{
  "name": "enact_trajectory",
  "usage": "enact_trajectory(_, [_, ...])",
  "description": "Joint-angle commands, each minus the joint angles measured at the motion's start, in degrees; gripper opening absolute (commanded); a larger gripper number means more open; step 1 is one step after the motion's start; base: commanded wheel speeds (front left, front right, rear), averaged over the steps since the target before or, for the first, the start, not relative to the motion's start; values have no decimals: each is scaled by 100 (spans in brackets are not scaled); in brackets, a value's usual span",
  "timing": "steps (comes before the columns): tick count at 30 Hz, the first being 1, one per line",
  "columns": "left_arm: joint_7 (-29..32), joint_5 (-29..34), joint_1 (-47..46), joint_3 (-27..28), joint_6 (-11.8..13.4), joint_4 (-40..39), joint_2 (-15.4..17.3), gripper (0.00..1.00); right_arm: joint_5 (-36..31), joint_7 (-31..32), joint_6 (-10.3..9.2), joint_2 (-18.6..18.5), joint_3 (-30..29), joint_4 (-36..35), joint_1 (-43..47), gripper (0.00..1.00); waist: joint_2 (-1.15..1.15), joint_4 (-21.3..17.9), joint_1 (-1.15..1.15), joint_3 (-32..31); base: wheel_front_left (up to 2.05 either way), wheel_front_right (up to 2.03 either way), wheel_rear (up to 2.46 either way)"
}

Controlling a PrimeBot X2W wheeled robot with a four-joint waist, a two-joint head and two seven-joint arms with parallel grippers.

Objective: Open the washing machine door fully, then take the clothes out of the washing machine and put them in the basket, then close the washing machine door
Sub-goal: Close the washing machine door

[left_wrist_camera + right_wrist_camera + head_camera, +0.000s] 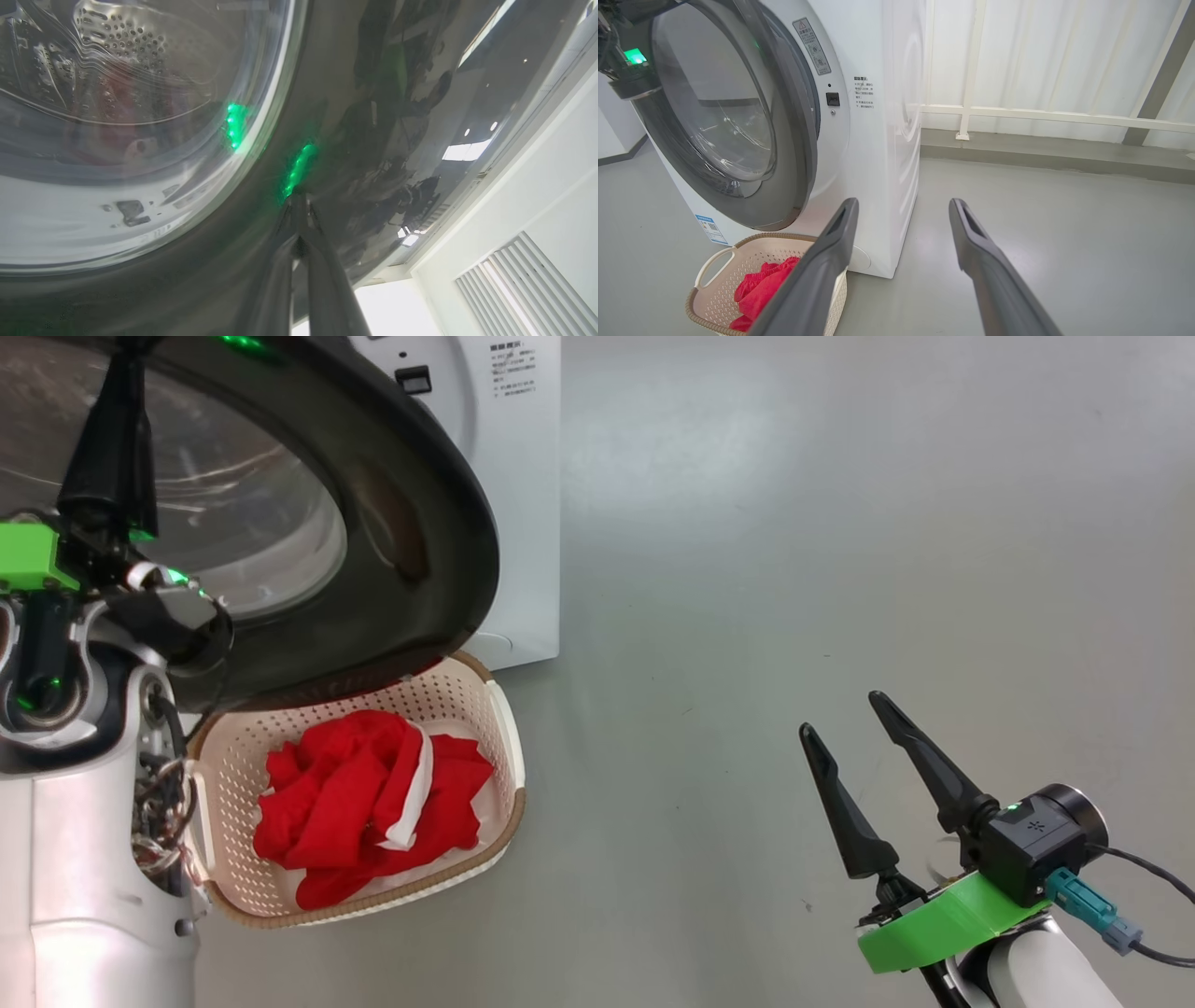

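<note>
- Right gripper (840,714), at four o'clock in the head view, idles with fingers spread, holding nothing.
- Left gripper (297,200) has its fingers pinched together, tips against the washing machine door (439,523): the closing step, I judge.
- Clothes (355,793) lie in the basket (509,803) at seven o'clock, beneath the door's edge; the swing probably clears it.
- Next: push the door toward the washing machine (523,476) at twelve until it latches.

The room is bright and evenly lit, and the grey floor (840,523) carries hardly any shadow. The glossy rim of the washing machine door (364,116) mirrors bright ceiling panels and smeared green glow. Seen close up, the fingers (322,280) of the left gripper (298,200) blur. The sides of the washing machine (887,140) bow in the wide-angle right wrist view.
</note>
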Motion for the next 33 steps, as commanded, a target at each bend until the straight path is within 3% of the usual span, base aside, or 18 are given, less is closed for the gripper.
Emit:
enact_trajectory(1, [19,32,-203,118,-131,-99,222,0,-13,-37,20,-60,103,-138,-140,100,0,-16,0,15,0,0,0])
enact_trajectory(8, [118,-58,-107,77,-237,-63,117,0,-41,-37,20,-63,40,-129,-138,100,0,53,0,-59,0,0,0])
enact_trajectory(9, [119,-73,-59,72,-246,-89,94,15,-43,-37,20,-60,33,-129,-131,100,0,81,0,-84,0,0,0])
enact_trajectory(10, [88,-62,-1,71,-243,-119,78,46,-40,-37,20,-56,32,-131,-124,100,0,106,0,-100,0,0,0])
enact_trajectory(11, [66,-47,64,59,-239,-156,63,84,-38,-37,20,-52,34,-132,-118,100,0,131,0,-116,0,0,0])
enact_trajectory(12, [64,-40,138,37,-239,-199,45,100,-33,-37,20,-48,29,-129,-106,100,0,165,0,-139,0,0,0])
enact_trajectory(22, [147,-142,1104,-134,-62,-873,-79,100,-24,-37,20,-23,-42,-112,7,100,0,522,0,-368,0,0,0])
enact_trajectory(33, [-128,556,2579,-359,-121,-2014,-4,100,-53,-37,20,88,-115,-147,41,100,0,889,0,-516,0,0,0])
